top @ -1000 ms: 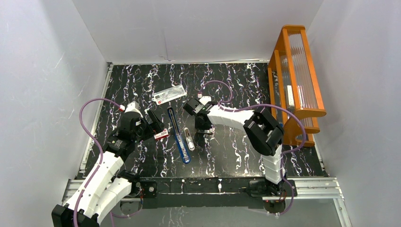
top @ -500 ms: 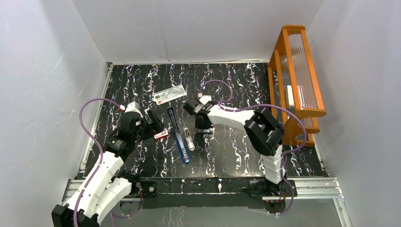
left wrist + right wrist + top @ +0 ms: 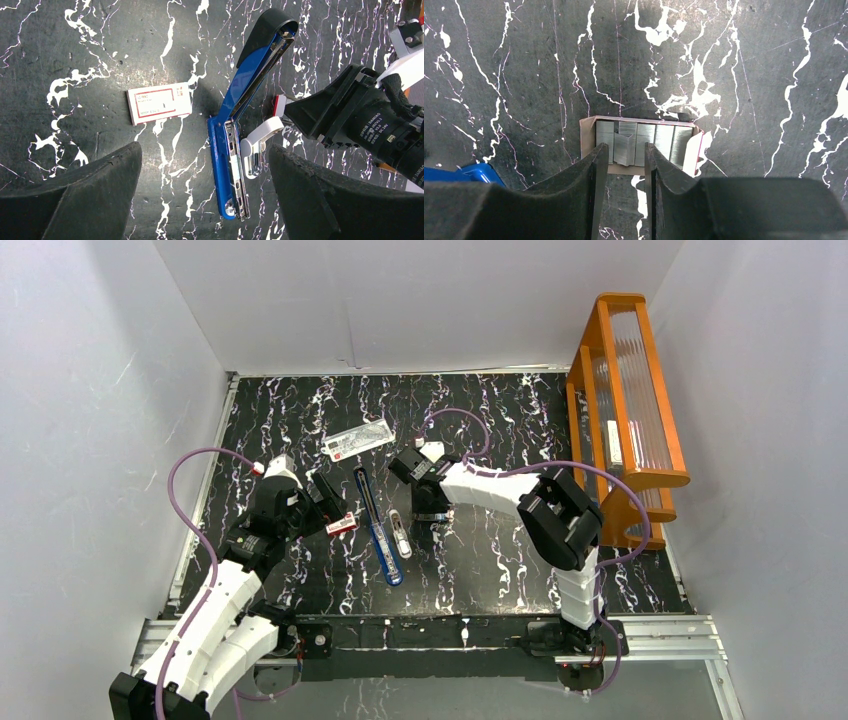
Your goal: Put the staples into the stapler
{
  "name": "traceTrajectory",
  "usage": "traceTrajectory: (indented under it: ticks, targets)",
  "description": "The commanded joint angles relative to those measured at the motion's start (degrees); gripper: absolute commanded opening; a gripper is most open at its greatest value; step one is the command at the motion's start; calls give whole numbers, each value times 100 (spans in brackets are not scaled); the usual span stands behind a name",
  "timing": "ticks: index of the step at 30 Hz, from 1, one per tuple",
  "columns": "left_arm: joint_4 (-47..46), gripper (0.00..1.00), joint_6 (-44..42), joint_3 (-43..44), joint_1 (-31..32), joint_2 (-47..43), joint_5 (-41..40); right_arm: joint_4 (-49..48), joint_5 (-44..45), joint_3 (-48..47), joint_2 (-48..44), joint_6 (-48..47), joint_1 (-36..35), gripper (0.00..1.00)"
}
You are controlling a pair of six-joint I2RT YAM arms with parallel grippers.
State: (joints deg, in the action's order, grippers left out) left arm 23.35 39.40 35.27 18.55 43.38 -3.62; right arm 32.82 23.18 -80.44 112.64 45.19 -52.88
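Light, brittle staples (image 3: pixel 624 142), frame centre, are being straddled by the slightly parted right tool (image 3: pixel 626 148); long edges judged safest hold.

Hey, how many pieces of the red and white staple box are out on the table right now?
2. The sleeve lies left of the stapler; the tray, holding staples, sits right of it, below the right gripper. None seem hidden.

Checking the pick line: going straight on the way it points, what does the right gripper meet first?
Probably the silvery staple strips in the small open cardboard tray right below the right gripper; how far above them is unclear.
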Motion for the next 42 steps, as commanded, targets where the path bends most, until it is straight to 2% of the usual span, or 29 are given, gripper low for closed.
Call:
traceTrajectory:
  ticks: [1, 10, 16, 23, 30, 42]
  targets:
    - [-23, 94, -79, -27, 9, -40, -36, -104, 2, -92, -234, -256, 15, 42]
    - [-76, 94, -113, -35, 11, -32, 82, -691, -125, 177, -733, -1013, 295, 40]
    - [-84, 94, -117, -22, 10, 29, 135, -815, -461, 168, -407, -1377, 724, 35]
    - [-78, 94, -133, 10, 9, 126, 194, -585, -670, -107, -8, -1930, 845, 33]
    - [-99, 94, -119, -5, 9, 140, 234, -245, -969, 3, -34, -2066, 850, 33]
    - [-126, 94, -123, -20, 11, 199, 239, -142, -1687, 913, -733, -1746, 608, 32]
